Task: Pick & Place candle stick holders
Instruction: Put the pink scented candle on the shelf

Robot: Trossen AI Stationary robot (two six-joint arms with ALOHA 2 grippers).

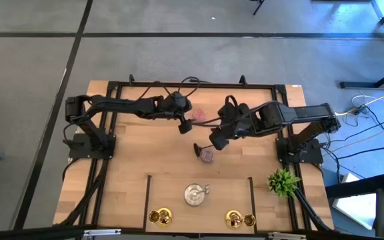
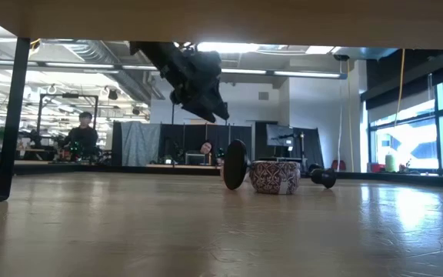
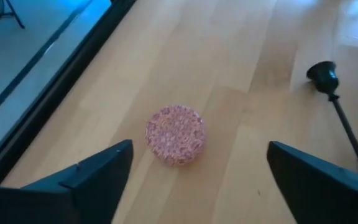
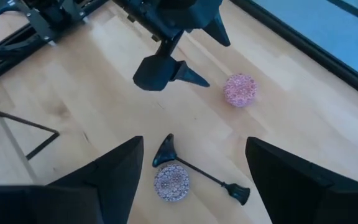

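Hovering over the far-centre of the table, left gripper (image 1: 182, 125) has its fingers spread wide, nothing between them. Pink glittery holder (image 1: 198, 115) sits just beside it, on the side twd the table's far edge; the left wrist view has that holder (image 3: 175, 134) standing on the wood ahead of the open fingers, not touched.

Taking that pink holder as the landmark: black thin-stem holder (image 1: 205, 147) lies tipped on its side a bit nearer the front, stem flat on the wood. Mauve glittery holder (image 1: 208, 156) is right against the stem, on its front side, w/ the round base just beside it. Right gripper (image 1: 217, 141) hangs above that pair, fingers also wide apart, holding nothing; in the right wrist view both the black holder (image 4: 194, 169) and the mauve one (image 4: 171, 182) lie between its fingers, below them.

Well twd the front from the pink holder: shiny silver round holder (image 1: 195, 194), then gold holders (image 1: 161, 216) at the front edge, one group each side. Green spiky plant (image 1: 284, 181) stands off to the right-arm side.
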